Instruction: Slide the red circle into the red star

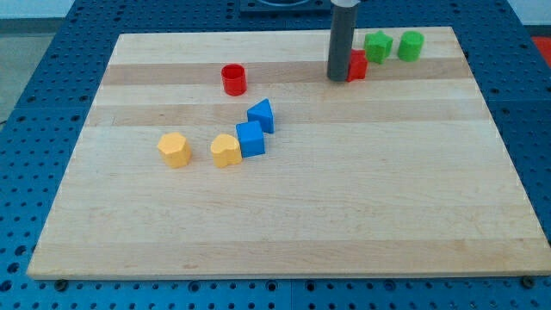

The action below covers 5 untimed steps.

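Observation:
The red circle (233, 79) stands on the wooden board (284, 224) at the view's upper left of centre. The red star (357, 65) is at the view's upper right, partly hidden behind my rod. My tip (337, 78) rests on the board right against the star's left side. The red circle is well to the left of my tip, with open board between them.
A green star (378, 46) and a green circle (411, 46) stand just right of the red star. Two blue blocks (261, 115) (250, 139) touch below the red circle. A yellow heart (225, 150) and a yellow block (175, 149) sit to their left.

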Each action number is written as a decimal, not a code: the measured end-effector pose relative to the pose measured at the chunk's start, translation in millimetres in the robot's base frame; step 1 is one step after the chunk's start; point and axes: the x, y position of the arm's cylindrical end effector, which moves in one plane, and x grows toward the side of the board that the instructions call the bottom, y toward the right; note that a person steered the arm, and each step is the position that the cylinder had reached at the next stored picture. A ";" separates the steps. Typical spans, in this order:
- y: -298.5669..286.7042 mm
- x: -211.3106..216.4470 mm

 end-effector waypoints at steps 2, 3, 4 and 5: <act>-28.8 -12.6; -121.4 -27.9; -212.7 -37.5; -267.2 -37.8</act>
